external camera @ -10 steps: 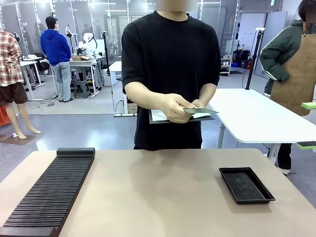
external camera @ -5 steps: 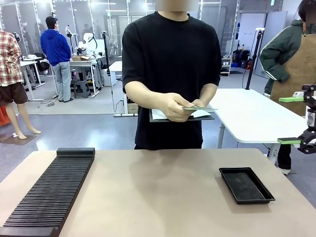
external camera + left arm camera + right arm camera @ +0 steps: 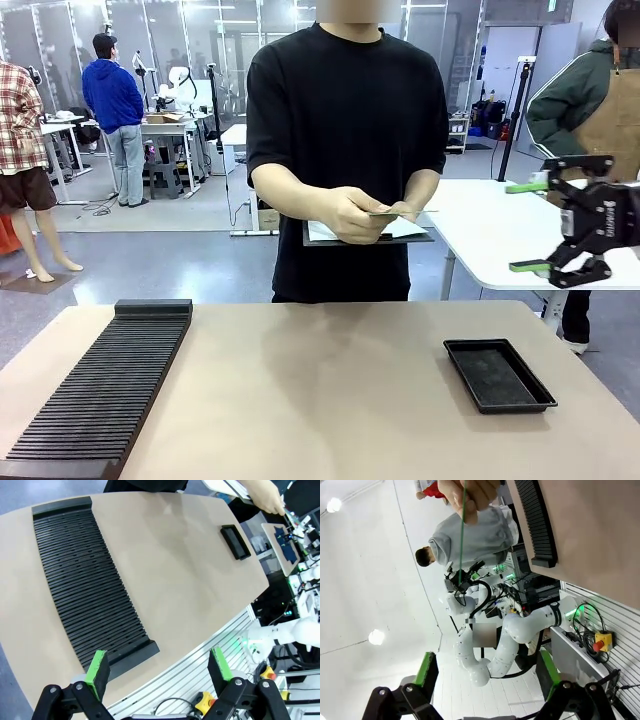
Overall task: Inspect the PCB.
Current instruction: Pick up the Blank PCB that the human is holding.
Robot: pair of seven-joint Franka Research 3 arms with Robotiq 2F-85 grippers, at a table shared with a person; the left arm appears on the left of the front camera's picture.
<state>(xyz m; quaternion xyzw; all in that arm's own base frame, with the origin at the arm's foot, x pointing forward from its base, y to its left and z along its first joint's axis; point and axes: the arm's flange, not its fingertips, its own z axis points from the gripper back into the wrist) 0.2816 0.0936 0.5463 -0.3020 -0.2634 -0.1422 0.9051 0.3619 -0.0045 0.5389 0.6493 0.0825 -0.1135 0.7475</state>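
Observation:
The person across the table pinches the thin green PCB [image 3: 387,213] edge-on between both hands at waist height, just above a grey clipboard [image 3: 322,236]. My right gripper [image 3: 527,226] hovers in the air to the right of those hands, turned sideways with its jaws open and empty. Along that gripper's fingers [image 3: 426,670], the PCB [image 3: 461,510] is a thin green line under the person's hand [image 3: 470,490], well ahead of my right gripper [image 3: 486,669]. My left gripper [image 3: 158,666] is open and empty, high above the table's near edge.
A long black slotted rack [image 3: 100,390] lies along the table's left side. A shallow black tray [image 3: 498,374] sits at the right. A white table [image 3: 520,235] and a second person in an apron stand behind my right gripper.
My right gripper has come in from the right edge, moving left and slightly up toward the person's hands. The PCB has been tilted edge-on in the hands.

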